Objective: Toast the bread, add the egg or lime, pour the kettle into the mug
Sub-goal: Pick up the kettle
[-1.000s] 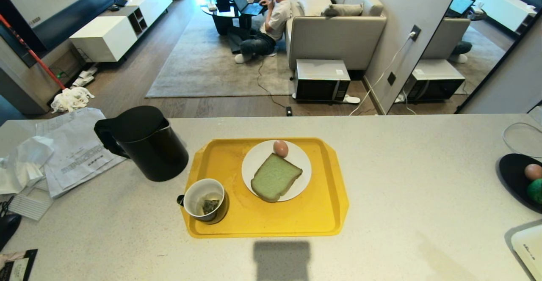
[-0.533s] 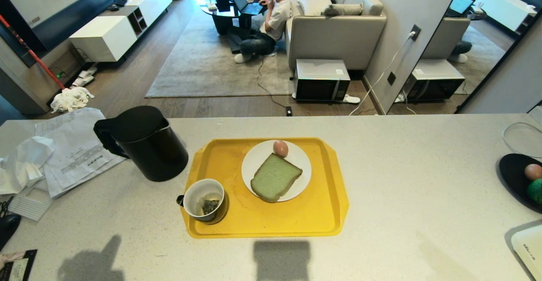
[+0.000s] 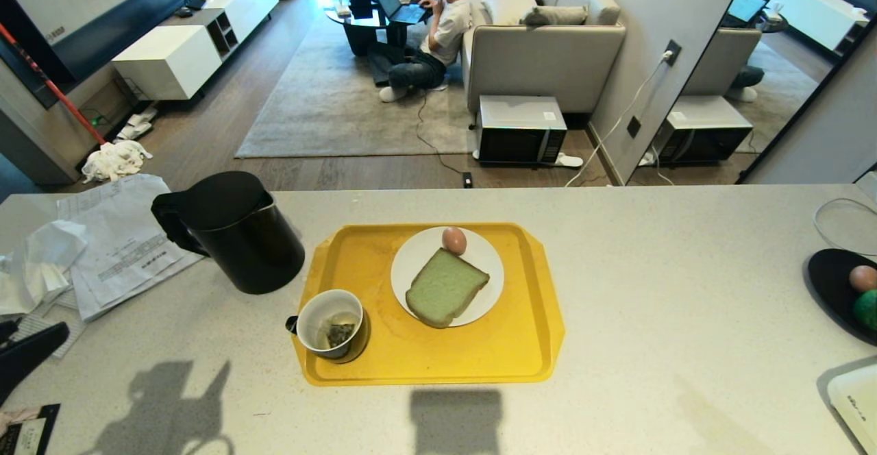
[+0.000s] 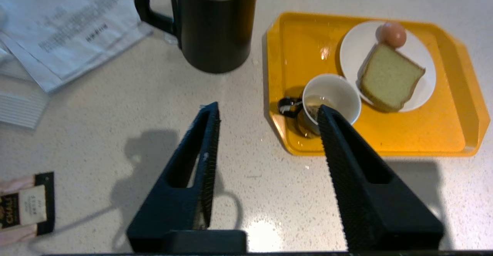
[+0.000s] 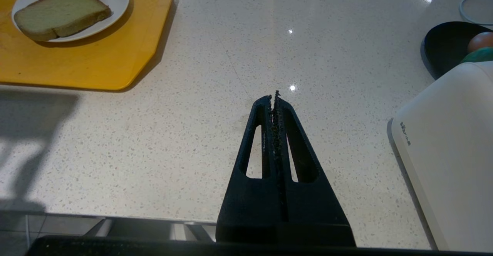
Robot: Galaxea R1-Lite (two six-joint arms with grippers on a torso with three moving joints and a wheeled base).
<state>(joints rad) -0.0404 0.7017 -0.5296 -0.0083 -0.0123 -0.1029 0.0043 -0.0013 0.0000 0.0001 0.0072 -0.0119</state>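
Since a moment ago the left gripper [image 4: 267, 111] has come into sight at the near left edge of the counter [image 3: 685, 290], where before there was only its shadow, and that shadow has grown larger on the stone. Its two dark fingers [image 4: 196, 159] now stand well apart with nothing between them, hanging above bare counter and pointing toward the far side, between the kettle [image 3: 233, 232] and the tray [image 3: 527, 345]. In the head view only a dark tip of it shows, low at the left edge.

The right gripper [image 5: 274, 96] sits low over the near right part of the counter, its fingers pressed together and holding nothing (it looks parked).

The kettle stands upright on the counter just left of the yellow tray, handle turned to the left, lid on. On the tray's near left corner sits the mug [image 3: 334, 323], white inside with something dark at the bottom, its handle pointing left. Beside it, toward the far right, the plate [image 3: 411, 263] carries the bread [image 3: 445, 287] lying flat, and the egg [image 3: 453, 240] rests at the plate's far edge, touching the slice's top.

Far off to the right a black dish [image 3: 825, 284] holds a second egg [image 3: 862, 277] and the lime [image 3: 867, 308], side by side. Papers [image 3: 116, 249] lie left of the kettle. Beyond the counter a person [image 3: 438, 30] sits on the floor at a laptop.
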